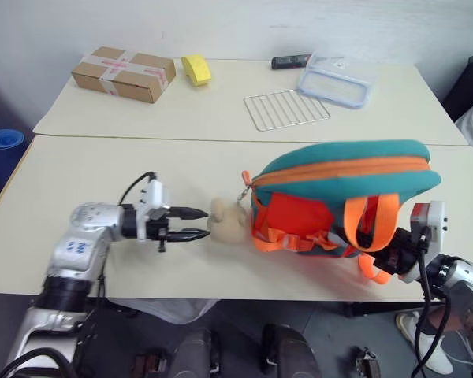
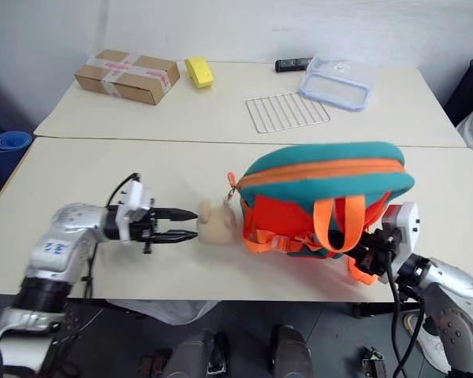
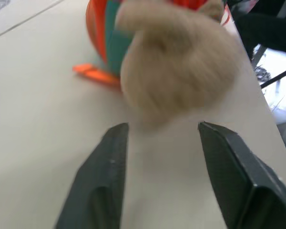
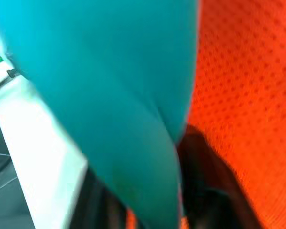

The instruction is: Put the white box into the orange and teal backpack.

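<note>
So the orange and teal backpack (image 1: 339,193) lies on its side on the near table (image 1: 79,173), zipper line running along the top, orange straps (image 1: 370,224) looping at its near side. Its beige plush toy (image 1: 227,220) hangs at the bag's 9 o'clock, clear of the table. The left gripper (image 1: 191,224) points level at the toy, black fingers spread, tips just beside the plush with nothing between them. The right gripper (image 1: 390,256) is tucked in at the bag's 5 o'clock among the straps; teal shell and orange fabric press close around its fingers, and I cannot tell how they stand. On the far table (image 1: 221,110): a taped cardboard box (image 1: 124,73) at 11 o'clock, a yellow block (image 1: 195,69) beside it, a wire rack (image 1: 287,109), a clear lidded container (image 1: 336,80), a dark remote (image 1: 290,61). No white box is in sight on either table.
</note>
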You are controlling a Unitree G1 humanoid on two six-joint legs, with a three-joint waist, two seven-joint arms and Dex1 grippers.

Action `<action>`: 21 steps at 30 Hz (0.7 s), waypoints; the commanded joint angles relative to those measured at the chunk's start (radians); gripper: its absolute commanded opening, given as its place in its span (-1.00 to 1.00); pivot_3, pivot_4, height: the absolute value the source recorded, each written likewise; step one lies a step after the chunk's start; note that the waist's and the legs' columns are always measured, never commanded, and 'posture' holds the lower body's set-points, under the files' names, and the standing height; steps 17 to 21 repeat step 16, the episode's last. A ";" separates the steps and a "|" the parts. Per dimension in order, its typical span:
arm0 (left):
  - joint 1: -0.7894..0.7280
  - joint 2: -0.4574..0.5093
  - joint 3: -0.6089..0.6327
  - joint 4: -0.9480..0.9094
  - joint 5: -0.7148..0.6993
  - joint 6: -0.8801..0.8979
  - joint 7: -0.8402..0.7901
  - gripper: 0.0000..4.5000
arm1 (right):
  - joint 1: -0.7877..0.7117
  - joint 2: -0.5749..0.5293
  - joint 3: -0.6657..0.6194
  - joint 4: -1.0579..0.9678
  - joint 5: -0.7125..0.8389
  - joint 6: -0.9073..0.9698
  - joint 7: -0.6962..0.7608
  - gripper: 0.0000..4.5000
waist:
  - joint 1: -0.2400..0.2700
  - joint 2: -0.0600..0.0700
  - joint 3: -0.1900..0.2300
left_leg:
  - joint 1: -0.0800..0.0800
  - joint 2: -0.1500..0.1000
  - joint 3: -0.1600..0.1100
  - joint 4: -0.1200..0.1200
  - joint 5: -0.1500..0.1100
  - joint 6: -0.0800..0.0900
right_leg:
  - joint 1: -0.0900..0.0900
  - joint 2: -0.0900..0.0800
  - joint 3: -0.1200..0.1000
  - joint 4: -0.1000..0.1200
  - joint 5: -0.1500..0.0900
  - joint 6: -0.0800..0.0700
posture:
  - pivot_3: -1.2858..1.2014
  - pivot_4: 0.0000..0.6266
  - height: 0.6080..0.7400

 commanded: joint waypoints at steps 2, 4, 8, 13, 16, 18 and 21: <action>0.146 0.086 0.125 -0.061 -0.025 -0.036 -0.024 0.73 | 0.109 -0.030 -0.147 -0.023 -0.071 -0.156 0.110 0.37 | 0.002 0.000 0.000 | 0.000 0.000 0.000 -0.001 -0.001 0.000 | 0.001 0.000 0.000 -0.001 0.000 0.000 | 0.03 -0.52 1.00; 0.233 0.126 0.141 -0.064 0.056 -0.112 0.007 1.00 | 0.163 -0.042 -0.199 0.079 -0.147 -0.292 0.209 0.66 | 0.000 0.000 0.000 | 0.002 -0.002 0.001 -0.001 -0.003 0.001 | 0.002 -0.002 0.000 -0.002 0.000 0.001 | 0.03 -0.52 1.00; 0.333 0.119 0.187 -0.132 0.039 -0.122 0.057 1.00 | 0.135 -0.102 -0.211 0.336 -0.252 -0.476 0.328 0.99 | 0.003 0.000 0.000 | 0.005 -0.002 0.002 -0.002 -0.008 -0.002 | 0.005 -0.003 0.001 -0.005 0.001 0.001 | 0.03 -0.52 1.00; 0.381 0.085 0.214 -0.203 0.032 -0.102 0.131 1.00 | -0.026 -0.165 -0.159 0.596 -0.341 -0.645 0.378 0.99 | -0.009 0.002 0.001 | 0.006 -0.001 0.002 -0.003 -0.008 -0.004 | 0.005 -0.005 0.001 -0.006 0.001 0.002 | 0.03 -0.52 1.00; 0.381 0.088 0.216 -0.211 0.046 -0.095 0.163 1.00 | -0.094 -0.177 -0.114 0.669 -0.372 -0.692 0.400 0.99 | -0.012 0.002 0.001 | 0.007 0.001 0.002 -0.005 -0.006 -0.007 | 0.003 -0.003 -0.001 -0.003 -0.001 -0.001 | 0.03 -0.52 1.00; 0.381 0.088 0.216 -0.211 0.046 -0.095 0.163 1.00 | -0.094 -0.177 -0.114 0.669 -0.372 -0.692 0.400 0.99 | -0.012 0.002 0.001 | 0.007 0.001 0.002 -0.005 -0.006 -0.007 | 0.003 -0.003 -0.001 -0.003 -0.001 -0.001 | 0.03 -0.52 1.00; 0.381 0.088 0.216 -0.211 0.046 -0.095 0.163 1.00 | -0.094 -0.177 -0.114 0.669 -0.372 -0.692 0.400 0.99 | -0.012 0.002 0.001 | 0.007 0.001 0.002 -0.005 -0.006 -0.007 | 0.003 -0.003 -0.001 -0.003 -0.001 -0.001 | 0.03 -0.52 1.00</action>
